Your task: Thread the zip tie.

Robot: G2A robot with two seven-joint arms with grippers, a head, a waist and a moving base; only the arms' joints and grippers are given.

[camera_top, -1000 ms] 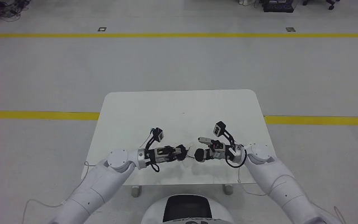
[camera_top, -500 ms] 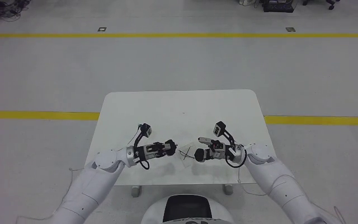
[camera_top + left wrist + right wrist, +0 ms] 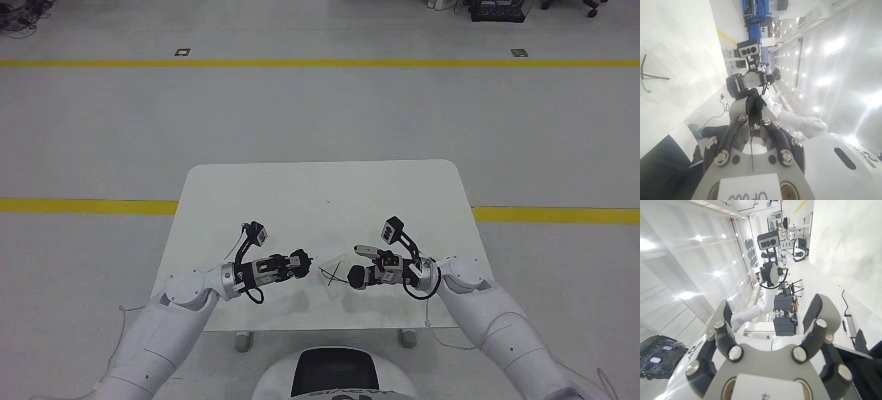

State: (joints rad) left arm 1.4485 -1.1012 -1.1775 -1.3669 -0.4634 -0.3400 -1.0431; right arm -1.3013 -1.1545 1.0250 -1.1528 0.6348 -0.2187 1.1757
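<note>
- Bench [image 3: 400, 200]: spare ties [image 3: 653, 76] lie on a clear sheet [image 3: 668, 62] between the arms.
- Right fingers [image 3: 813, 311]: released, empty.
- Left fingers [image 3: 755, 106]: clenched on a zip tie [image 3: 752, 151], held above the bench. No loop shows, so it seems not yet threaded.

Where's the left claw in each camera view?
Top view: left claw over the table's near half, facing the right claw.
Left wrist view: left claw, foreground, shut on a zip tie.
Right wrist view: left claw farther off, beyond the right claw.
Shared landmark: the table.
</note>
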